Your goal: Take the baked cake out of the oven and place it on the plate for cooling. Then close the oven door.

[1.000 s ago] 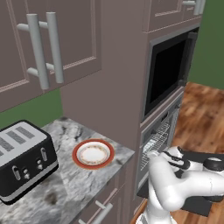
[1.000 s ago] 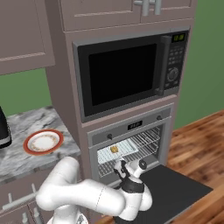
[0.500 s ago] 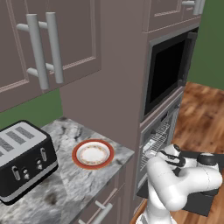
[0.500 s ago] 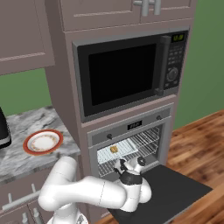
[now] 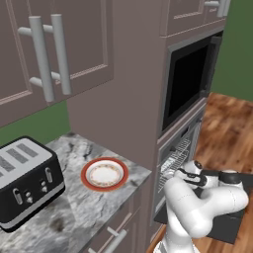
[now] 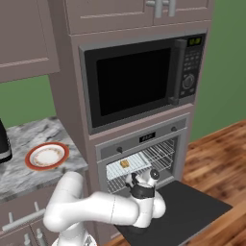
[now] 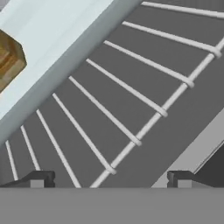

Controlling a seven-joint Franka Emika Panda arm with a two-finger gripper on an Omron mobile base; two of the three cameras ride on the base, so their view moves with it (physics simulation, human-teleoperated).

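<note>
Inside, oven (image 6: 139, 158) gaping, oven door (image 6: 185, 211) dropped flat toward the floor. Farther left, plate (image 6: 46, 155) lying bare on the stone counter (image 6: 19, 168). Hovering at the oven mouth, gripper (image 6: 141, 178) spread wide, clasping nothing. Resting on pale baking tray (image 6: 129, 166) atop wire rack (image 7: 131, 96), baked cake (image 6: 124, 164).

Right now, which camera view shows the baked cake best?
The right base view: the baked cake shows whole there, a small golden-brown block on the pale baking tray inside the open oven. The hand view catches part of it, cut by the left edge. In the left base view I cannot make it out.
</note>
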